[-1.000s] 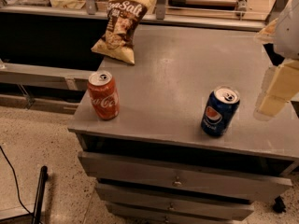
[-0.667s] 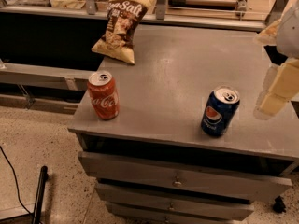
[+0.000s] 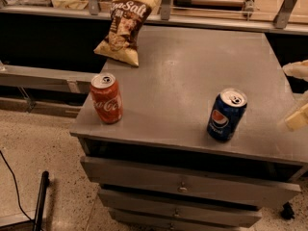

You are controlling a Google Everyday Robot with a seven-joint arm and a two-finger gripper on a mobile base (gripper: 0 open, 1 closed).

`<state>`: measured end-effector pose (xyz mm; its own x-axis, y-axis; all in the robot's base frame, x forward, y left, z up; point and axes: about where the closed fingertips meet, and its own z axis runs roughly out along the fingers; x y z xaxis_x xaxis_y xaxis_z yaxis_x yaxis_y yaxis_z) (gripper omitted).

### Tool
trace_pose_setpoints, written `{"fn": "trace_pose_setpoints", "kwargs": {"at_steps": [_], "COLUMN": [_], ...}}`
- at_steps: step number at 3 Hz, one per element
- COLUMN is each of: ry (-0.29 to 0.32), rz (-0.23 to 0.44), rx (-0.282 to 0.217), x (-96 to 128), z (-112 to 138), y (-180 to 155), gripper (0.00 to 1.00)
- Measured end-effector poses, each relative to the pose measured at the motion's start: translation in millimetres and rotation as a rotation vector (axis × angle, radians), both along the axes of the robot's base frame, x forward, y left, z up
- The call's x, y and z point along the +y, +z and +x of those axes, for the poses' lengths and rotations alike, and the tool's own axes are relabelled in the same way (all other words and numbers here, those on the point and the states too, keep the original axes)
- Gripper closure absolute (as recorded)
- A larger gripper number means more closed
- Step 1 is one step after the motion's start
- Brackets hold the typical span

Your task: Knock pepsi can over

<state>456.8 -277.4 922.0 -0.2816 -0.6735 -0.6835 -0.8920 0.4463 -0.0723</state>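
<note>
Toward four o'clock on the grey metal tabletop (image 3: pixel 187 76) stands the dark blue aluminium pepsi can (image 3: pixel 226 115), upright, with its silver top and round logo facing the camera. It sits near the front edge, with bare surface on every side, so it seems a sideways push could tip it without touching anything else.

At three o'clock, at the frame's right border and just beside the tabletop's edge, hangs the robot's pale claw (image 3: pixel 295 117). It is near the blue can but clearly apart from it. Only part of it shows, so one cannot tell whether it is wide or narrow, and nothing appears to be held. Its level, roughly that of the can's body, looks suited to a sideways sweep toward nine o'clock.

Well apart at eight o'clock stands a red Coca-Cola can (image 3: pixel 107 99), also upright near the left front corner. A tan crinkled snack bag (image 3: pixel 124 29) leans at eleven o'clock against the back rail. Both lie far from any likely sweep. The knock itself is not yet done.
</note>
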Motion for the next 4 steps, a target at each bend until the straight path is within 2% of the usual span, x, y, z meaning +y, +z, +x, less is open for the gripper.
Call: {"fn": "trace_pose_setpoints", "kwargs": {"at_steps": [1, 2, 3, 4], "ry": [-0.026, -0.056, -0.088, -0.085], "rz": [0.231, 0.437, 0.549, 0.562], "rx": [-0.056, -0.148, -0.257, -0.273], "x": [-2, 8, 22, 26], "z": [-3, -7, -10, -9], "y": [-4, 7, 20, 24], "gripper": [0.00, 0.00, 0.00, 0.00]}}
